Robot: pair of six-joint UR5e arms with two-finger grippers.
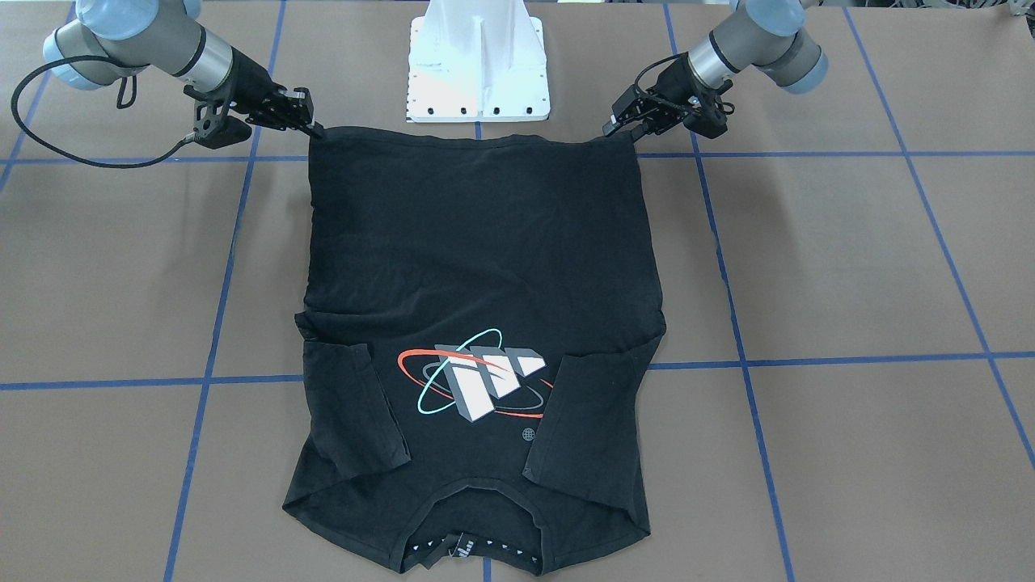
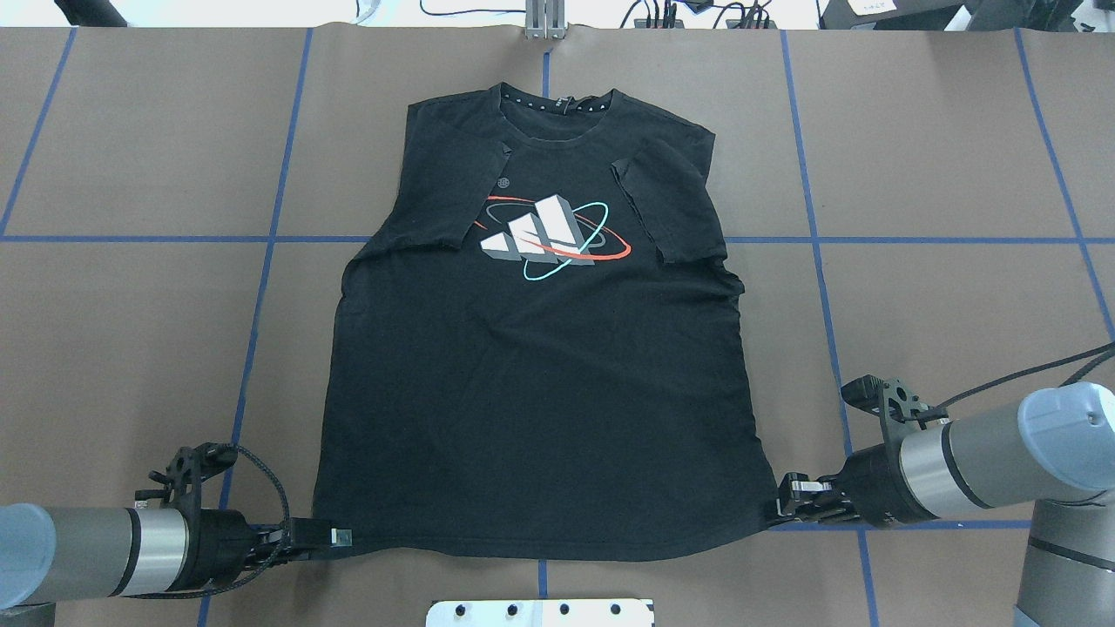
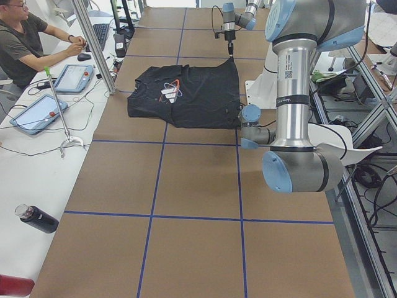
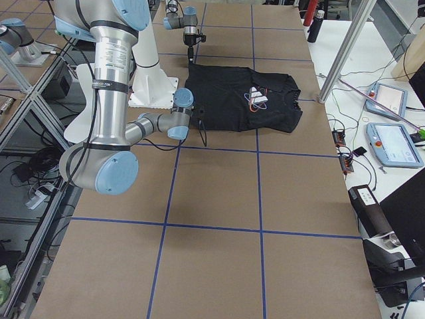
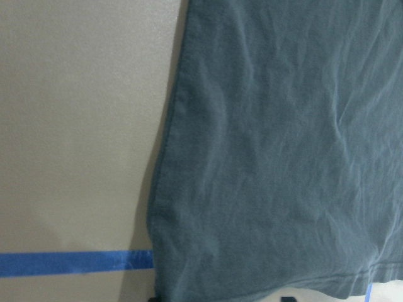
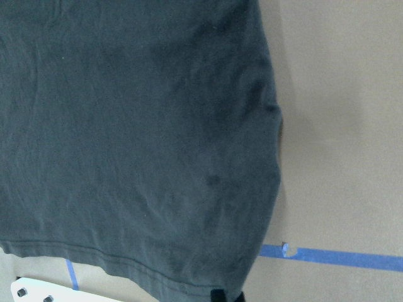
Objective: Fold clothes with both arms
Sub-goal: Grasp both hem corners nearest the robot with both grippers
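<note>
**Collar point(image 1: 477, 540) nearest, hem point(image 1: 477, 144) far: black T-shirt point(image 1: 485, 242) flat on the table point(image 1: 849, 267)**

Seen from the front-facing camera, the neck opening lies at the near edge of the view. Both short sleeves point(image 1: 356, 408) are folded inward over the chest. They flank the white-grey block logo point(image 1: 485, 378) with its red and teal ovals. The body of the shirt lies face up on the brown table, with light wrinkles, across the blue tape lines point(image 1: 808, 361).

The hem runs along the robot's side, just in front of the white pedestal point(image 1: 479, 73). The right pincer point(image 1: 314, 127) meets one hem corner, which is drawn to a small point. In its wrist view the dark fingertips point(image 6: 217, 296) sit close together on the cloth, pinching that corner.

The left pincer point(image 1: 621, 129) is at the other hem corner. Its wrist view shows only two dark tips at the bottom edge with cloth between them. It is spread, not pressed together.
</note>
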